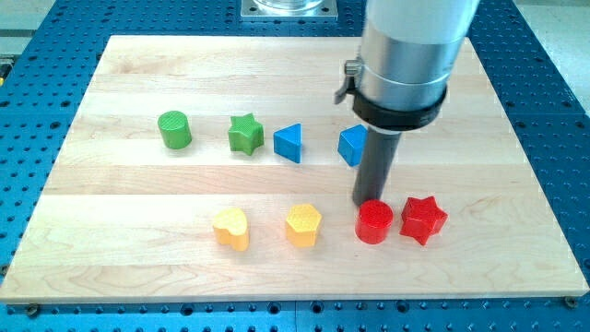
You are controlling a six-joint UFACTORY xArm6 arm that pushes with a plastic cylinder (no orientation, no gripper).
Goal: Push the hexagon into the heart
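Yellow hexagon waits beside the yellow heart — rod tip parked by the red cylinder

The yellow hexagon [303, 225] is seen low on the wooden tabletop [111, 267], with the yellow heart [231, 228] near it toward the view's left, a gap between them. No hand is fitted, so nothing is held; my tip [371, 203] is set just above the red cylinder [374, 221], apparently touching or just beside it, to the hexagon's right. A red star [423, 219] lies further right. The hexagon is judged light, rigid and easily slid on smooth wood — likely to twist if struck off-centre, so contact is best made on the middle of its right face, pushed leftward.
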